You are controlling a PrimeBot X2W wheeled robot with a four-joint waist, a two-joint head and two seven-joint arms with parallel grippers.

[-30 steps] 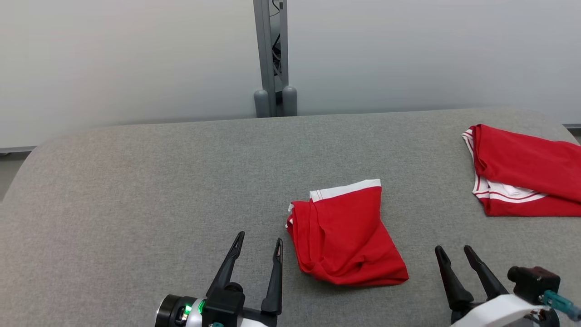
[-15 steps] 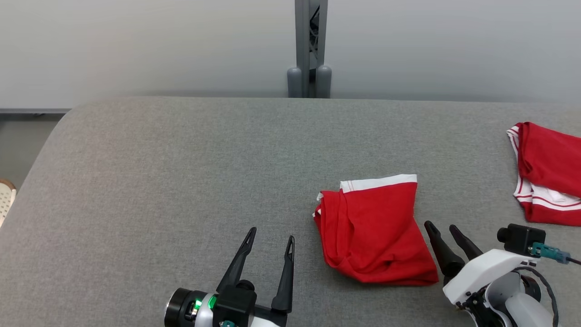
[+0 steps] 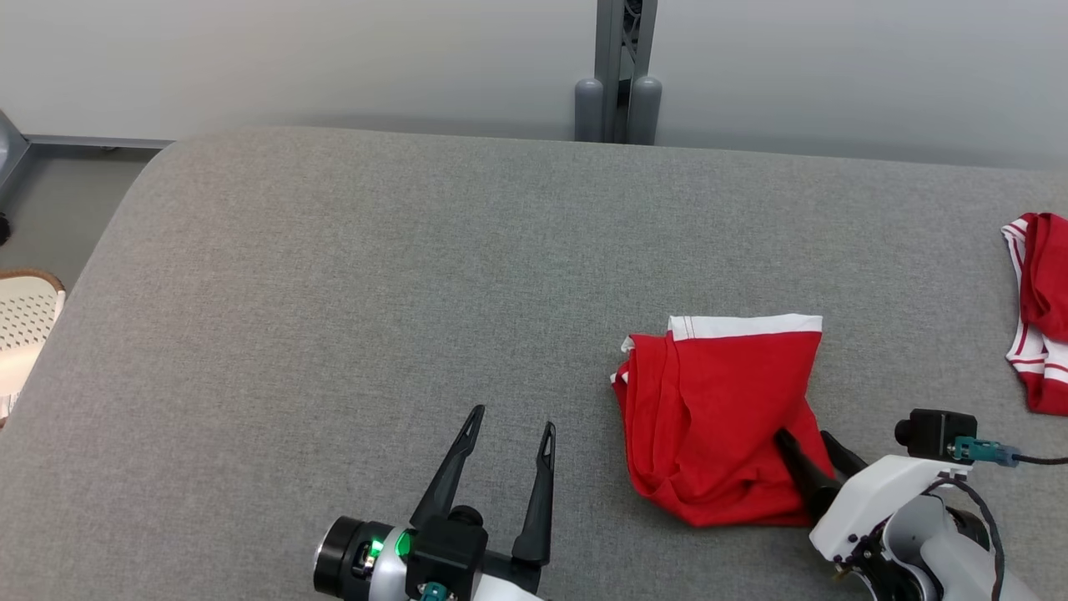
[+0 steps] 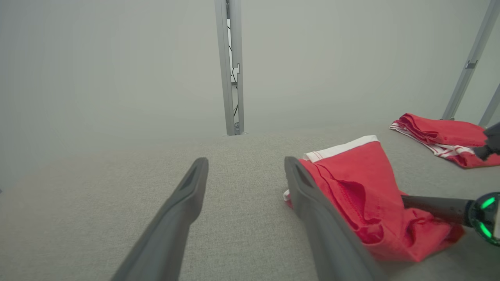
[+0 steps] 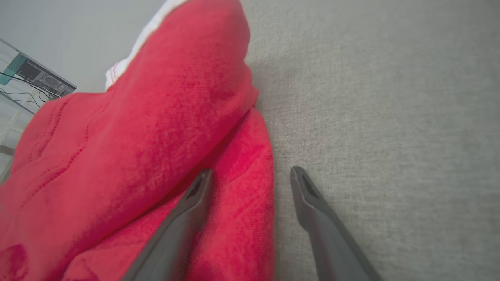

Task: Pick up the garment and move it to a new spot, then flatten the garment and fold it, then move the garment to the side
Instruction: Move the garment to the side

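OP: Right gripper [image 3: 803, 438] spread wide, nothing clamped. From its wrist I see one finger [image 5: 177, 222] lying over the red garment [image 5: 156, 117] and the other over the bare grey table [image 5: 390, 117]. The cloth's edge runs between them.

DESK: Where does the piece sit?

OP: The red garment is on the grey table, right of centre in my head view, toward the near side. It is loosely folded and rumpled along its left and near edges, with a white band along the far edge. The right gripper is at its near right corner (I can't tell whether that finger presses the cloth or only lies above it).

DESK: Other arm?

OP: My left gripper [image 3: 513, 417] is also spread and empty. It is over bare surface to the left of the cloth, apart from it, fingers pointing toward the far edge.

DESK: Anything else?

OP: A second red garment [image 3: 1039, 309] with white striped trim lies at the far right, well apart from the first. A grey post [image 3: 617, 75] stands behind the table against a pale wall. There is a pale perforated object [image 3: 21, 325] off the left end; I can't tell what it is.
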